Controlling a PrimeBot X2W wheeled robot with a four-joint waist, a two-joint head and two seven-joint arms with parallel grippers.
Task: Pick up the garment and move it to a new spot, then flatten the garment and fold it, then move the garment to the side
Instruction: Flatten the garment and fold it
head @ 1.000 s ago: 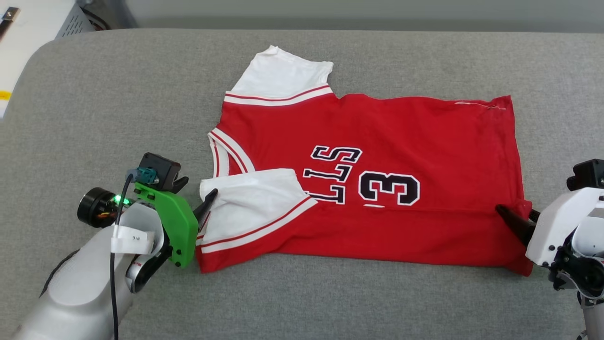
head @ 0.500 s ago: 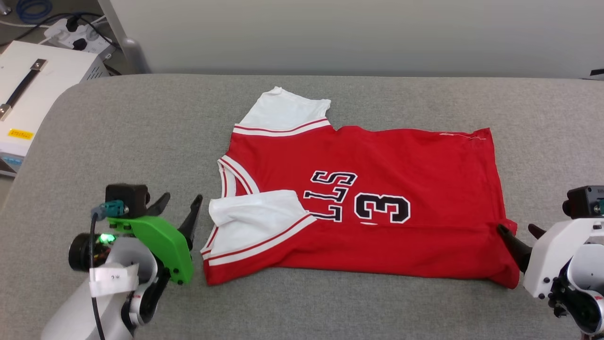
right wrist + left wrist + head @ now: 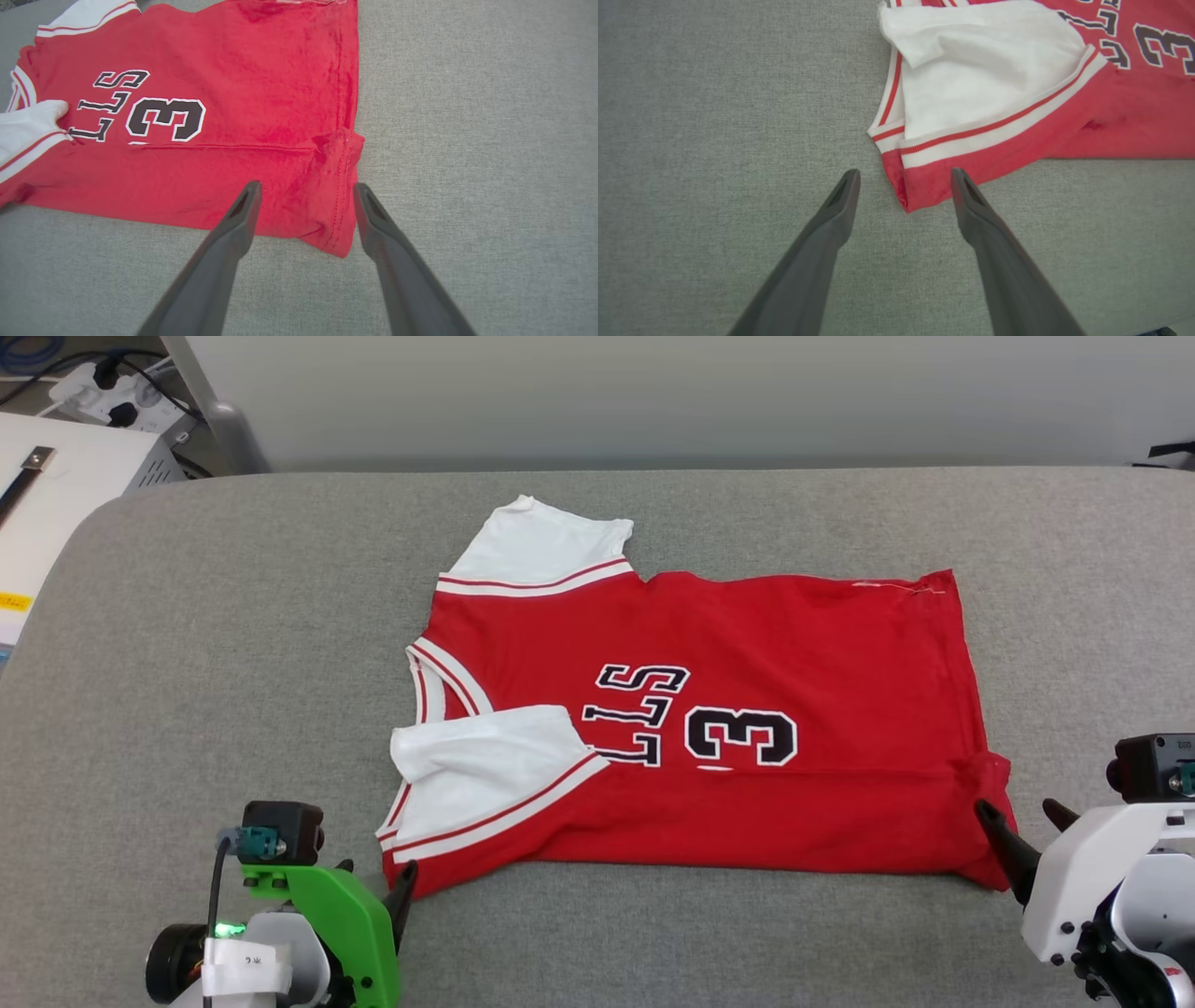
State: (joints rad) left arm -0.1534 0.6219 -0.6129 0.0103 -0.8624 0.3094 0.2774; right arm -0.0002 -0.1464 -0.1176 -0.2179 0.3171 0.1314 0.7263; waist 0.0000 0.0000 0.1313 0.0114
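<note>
Garment (image 3: pixel 709 709): middle of desk (image 3: pixel 187 663), near edge folded over. Left pincer (image 3: pixel 904 175): wide open, empty, aimed at near-left corner. Right pincer (image 3: pixel 306 185): likewise, at near-right corner, seemingly readying the next fold.

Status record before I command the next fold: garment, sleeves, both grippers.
garment: red jersey, flat on grey surface, near long edge folded over
near sleeve: white, folded onto the lettering
far sleeve: white, spread flat
left gripper: open, fingertips framing the near shoulder corner, nothing held
right gripper: open, fingertips framing the near hem corner, nothing held
</note>
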